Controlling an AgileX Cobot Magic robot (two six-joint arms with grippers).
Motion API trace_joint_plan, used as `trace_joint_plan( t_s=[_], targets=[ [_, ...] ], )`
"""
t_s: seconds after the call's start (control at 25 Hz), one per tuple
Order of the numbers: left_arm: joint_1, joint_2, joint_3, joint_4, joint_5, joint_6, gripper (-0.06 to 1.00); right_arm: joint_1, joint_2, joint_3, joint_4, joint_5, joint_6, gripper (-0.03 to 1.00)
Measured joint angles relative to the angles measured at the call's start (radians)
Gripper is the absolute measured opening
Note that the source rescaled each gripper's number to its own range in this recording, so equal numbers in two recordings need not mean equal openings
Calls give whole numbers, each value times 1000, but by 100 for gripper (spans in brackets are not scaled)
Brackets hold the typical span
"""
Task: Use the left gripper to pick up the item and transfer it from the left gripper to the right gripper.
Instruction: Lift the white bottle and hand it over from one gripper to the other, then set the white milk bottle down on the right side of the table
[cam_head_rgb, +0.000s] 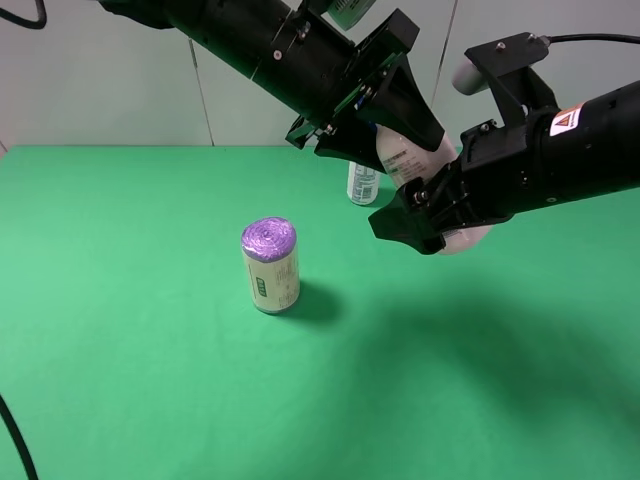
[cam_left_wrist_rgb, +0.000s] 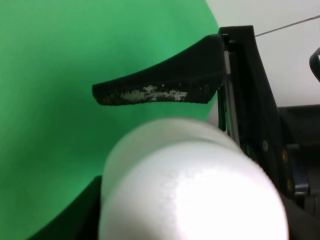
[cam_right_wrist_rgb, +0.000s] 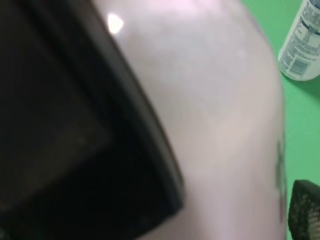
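The item (cam_head_rgb: 405, 158), a pale pinkish-white bottle with a printed label, hangs tilted in the air between both claws. My left gripper (cam_head_rgb: 395, 135) reaches in from the upper left around its upper end. In the left wrist view the bottle's white end (cam_left_wrist_rgb: 190, 190) fills the foreground, and a green gap shows between it and the upper finger (cam_left_wrist_rgb: 160, 87), so the left gripper (cam_left_wrist_rgb: 85, 155) stands open. My right gripper (cam_head_rgb: 430, 225), on the arm with the triangle sticker, is shut on the bottle's lower part. In the right wrist view the bottle (cam_right_wrist_rgb: 215, 125) fills the space between the right gripper's fingers (cam_right_wrist_rgb: 200, 175).
A purple-topped can (cam_head_rgb: 270, 265) stands upright on the green table (cam_head_rgb: 120, 300), left of and below the grippers. A white labelled spray can (cam_head_rgb: 362, 182) stands behind the grippers and also shows in the right wrist view (cam_right_wrist_rgb: 302, 45).
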Motion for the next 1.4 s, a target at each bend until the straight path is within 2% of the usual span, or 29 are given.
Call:
trace_joint_plan(
  t_s=[0.04,0.08,0.12,0.16,0.2,0.28,0.96,1.0,1.08,1.16,1.2,1.28,1.4],
  targets=[
    [0,0,0,0,0,1,1,0,0,0,0,0,0,89],
    [0,0,0,0,0,1,1,0,0,0,0,0,-1,65],
    [0,0,0,0,0,1,1,0,0,0,0,0,-5,27],
    [0,0,0,-5,-6,1,1,1,0,0,2,-1,-11,0],
    [0,0,0,-6,-5,1,1,1,0,0,2,-1,-18,10],
    [0,0,0,-6,-6,2,1,1,0,0,2,-1,-23,8],
    [0,0,0,3,-6,1,3,1,0,0,2,2,-23,8],
    [0,0,0,7,-3,1,13,1,1,1,-1,7,-23,8],
    [0,-1,-1,7,5,1,50,1,6,3,-2,11,-23,8],
    [0,-1,-3,10,7,1,76,1,8,3,-1,10,-23,8],
    [0,-1,-3,14,8,1,83,1,8,3,0,10,-23,8],
    [0,-1,-3,18,10,2,90,1,8,3,1,9,-23,8],
    [0,-1,-3,19,15,2,94,1,8,3,1,8,-23,8]
  ],
)
